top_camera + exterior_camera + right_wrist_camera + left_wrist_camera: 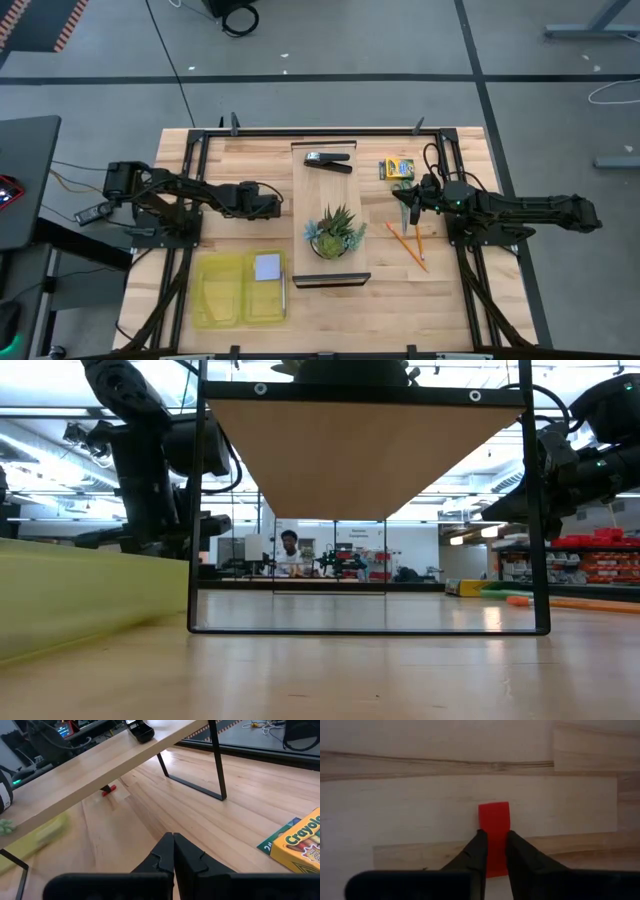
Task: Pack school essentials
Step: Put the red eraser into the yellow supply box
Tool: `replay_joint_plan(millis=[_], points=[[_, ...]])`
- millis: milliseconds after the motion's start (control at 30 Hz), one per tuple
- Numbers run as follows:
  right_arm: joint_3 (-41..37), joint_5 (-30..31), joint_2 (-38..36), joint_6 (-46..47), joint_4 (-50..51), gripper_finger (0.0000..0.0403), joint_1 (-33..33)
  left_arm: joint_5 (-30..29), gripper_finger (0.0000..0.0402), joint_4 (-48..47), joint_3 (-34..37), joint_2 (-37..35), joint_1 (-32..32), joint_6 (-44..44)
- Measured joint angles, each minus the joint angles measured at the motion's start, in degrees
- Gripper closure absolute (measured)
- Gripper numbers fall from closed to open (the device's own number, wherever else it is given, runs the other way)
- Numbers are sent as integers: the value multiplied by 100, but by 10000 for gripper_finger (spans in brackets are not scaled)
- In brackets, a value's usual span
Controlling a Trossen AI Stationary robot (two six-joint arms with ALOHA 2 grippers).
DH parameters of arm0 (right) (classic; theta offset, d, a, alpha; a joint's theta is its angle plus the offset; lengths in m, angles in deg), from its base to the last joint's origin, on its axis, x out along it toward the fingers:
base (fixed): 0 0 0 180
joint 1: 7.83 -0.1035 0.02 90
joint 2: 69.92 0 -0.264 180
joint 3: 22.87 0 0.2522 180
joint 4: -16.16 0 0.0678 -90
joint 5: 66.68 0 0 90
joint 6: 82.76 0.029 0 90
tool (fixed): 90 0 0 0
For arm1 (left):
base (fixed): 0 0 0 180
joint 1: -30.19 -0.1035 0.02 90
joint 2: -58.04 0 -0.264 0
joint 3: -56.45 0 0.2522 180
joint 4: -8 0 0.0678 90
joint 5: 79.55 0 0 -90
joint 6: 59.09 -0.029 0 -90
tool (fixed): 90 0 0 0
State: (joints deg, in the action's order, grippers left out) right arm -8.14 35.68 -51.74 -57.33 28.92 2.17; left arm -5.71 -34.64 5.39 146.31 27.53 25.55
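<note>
My left gripper [495, 851] is shut on the tiny red piece [494, 822], just left of the wooden riser [300, 215]; the piece also shows under the riser [108, 790]. The pale blue note pad [267, 267] lies flat in the yellow tray [215, 290]. My right gripper [173, 840] is shut and holds nothing. It hovers over the green scissors beside the crayon box [396, 169], which lies flat [300, 842]. Two orange pencils [412, 243] lie on the table near it. A green bit [403, 186] shows by the right gripper; it is the scissors. My left gripper pinches the red piece between its two fingers [476, 851], one on each long side, around its middle. The piece's far end sticks out past the fingertips. The fingers point down at the table. Whether the piece rests on the wood, I cannot tell.
The riser in the table's middle carries a black stapler [328, 160] and a spiky potted plant [335, 233]; its black legs [195, 510] stand on the table. Black frame rails [190, 180] run along both table sides. A person [290, 550] sits far off in the room.
</note>
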Motion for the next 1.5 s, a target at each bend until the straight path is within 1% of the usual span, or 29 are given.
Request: replay_joint_plan(millis=[100,200,333,433,600,967,1100,1500], points=[[0,0,0,0,0,393,-1,1,356,2,6,-12,0,-1],[-2,0,0,0,0,393,-1,7,351,7,24,-99,0,-14],[-2,0,0,0,0,393,-1,17,350,-107,33,-303,-2,-99],[0,0,0,0,0,393,0,179,352,-231,46,-476,5,-178],[-2,0,1,0,0,393,-2,245,350,-241,47,-751,115,-211],[-2,0,0,0,0,393,-2,538,352,-213,35,-1471,840,-254],[0,0,0,0,0,393,0,657,351,-52,33,-1647,1139,-326],[0,0,1,0,1,393,-1,850,349,762,24,-1716,2100,-334]])
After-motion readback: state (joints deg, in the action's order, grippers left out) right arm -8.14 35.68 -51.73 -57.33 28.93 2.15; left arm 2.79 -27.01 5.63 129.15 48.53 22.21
